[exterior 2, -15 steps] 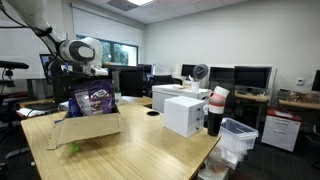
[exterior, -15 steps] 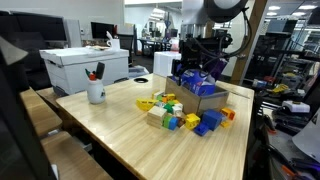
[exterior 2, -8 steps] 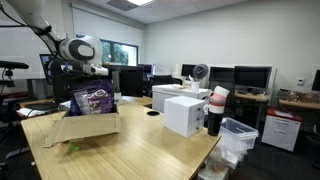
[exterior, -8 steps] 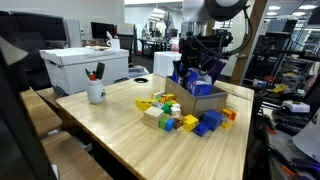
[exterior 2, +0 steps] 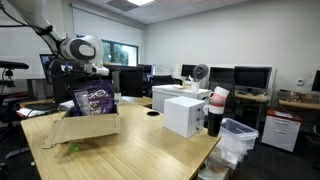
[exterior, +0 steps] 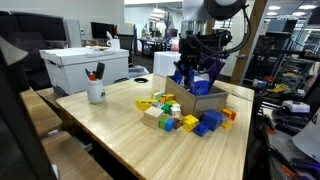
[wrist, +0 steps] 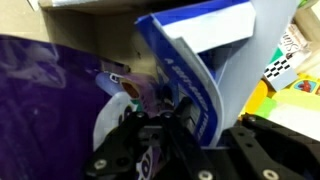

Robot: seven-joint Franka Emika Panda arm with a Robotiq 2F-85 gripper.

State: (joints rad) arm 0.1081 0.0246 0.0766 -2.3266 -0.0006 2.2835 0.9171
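A purple and blue snack bag (exterior: 199, 79) (exterior 2: 92, 100) stands upright in an open cardboard box (exterior: 210, 101) (exterior 2: 92, 127) on the wooden table. My gripper (exterior: 197, 67) (exterior 2: 87, 80) hangs straight over the box at the bag's top. In the wrist view the bag (wrist: 60, 95) fills the left side. A separate package's folded blue and white top edge runs down between the black fingers (wrist: 152, 130), and my gripper (wrist: 205, 125) is shut on that fold. The box floor beneath the bag is hidden.
Colourful toy blocks (exterior: 170, 112) lie piled beside the box. A white mug with pens (exterior: 96, 92) and a large white carton (exterior: 85, 66) (exterior 2: 183, 115) stand further off on the table. A bin (exterior 2: 238, 140) sits past the table edge, with office desks and monitors behind.
The jaws have drawn together from wide open onto the top of the blue and white package. The arm has stayed over the box with almost no movement.
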